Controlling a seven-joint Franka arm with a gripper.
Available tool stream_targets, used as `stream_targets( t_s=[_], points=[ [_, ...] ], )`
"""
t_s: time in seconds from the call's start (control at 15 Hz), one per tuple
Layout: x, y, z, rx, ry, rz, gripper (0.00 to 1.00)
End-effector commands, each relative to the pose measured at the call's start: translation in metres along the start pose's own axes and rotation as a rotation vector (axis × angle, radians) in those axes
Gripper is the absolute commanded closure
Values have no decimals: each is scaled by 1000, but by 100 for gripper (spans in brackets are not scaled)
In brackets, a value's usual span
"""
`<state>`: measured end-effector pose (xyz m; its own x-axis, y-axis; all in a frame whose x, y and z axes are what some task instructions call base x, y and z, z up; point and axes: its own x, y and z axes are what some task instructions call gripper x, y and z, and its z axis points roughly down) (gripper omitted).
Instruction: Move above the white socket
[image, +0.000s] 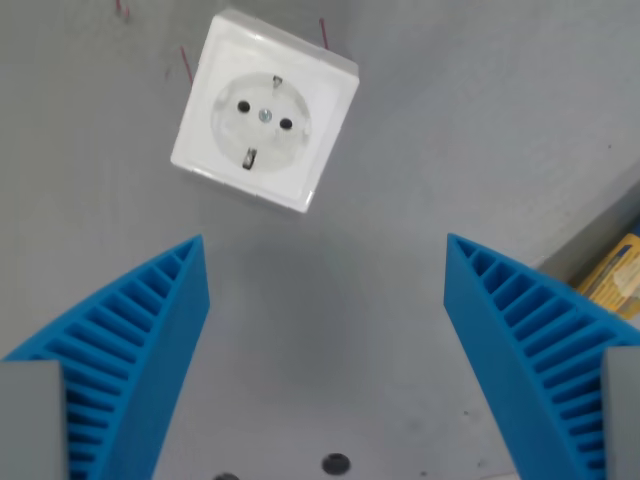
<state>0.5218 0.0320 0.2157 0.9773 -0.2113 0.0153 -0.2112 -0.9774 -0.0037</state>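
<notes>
A white square socket (264, 113) with a round recessed face, two pin holes and a centre screw lies on the grey table, in the upper left of the wrist view, turned a little clockwise. My gripper (325, 245) has two blue ribbed fingers (135, 340) spread wide apart, with nothing between them. The gripper is above the table, and the socket lies beyond the fingertips, toward the wrist view's left.
The grey table (460, 120) has a few short red marks (185, 62) around the socket. A yellow and blue object lies on the right, with a dark grey band next to it. A dark hole (335, 463) shows in the surface at the bottom.
</notes>
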Motion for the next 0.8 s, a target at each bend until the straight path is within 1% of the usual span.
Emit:
stream_targets(
  t_s=[0.07,0.47,0.8],
  points=[
    [11,-8,6,-23,-12,256,0],
    [20,-14,17,-31,-1,362,0],
    [25,-18,25,-38,4,405,0]
  ],
)
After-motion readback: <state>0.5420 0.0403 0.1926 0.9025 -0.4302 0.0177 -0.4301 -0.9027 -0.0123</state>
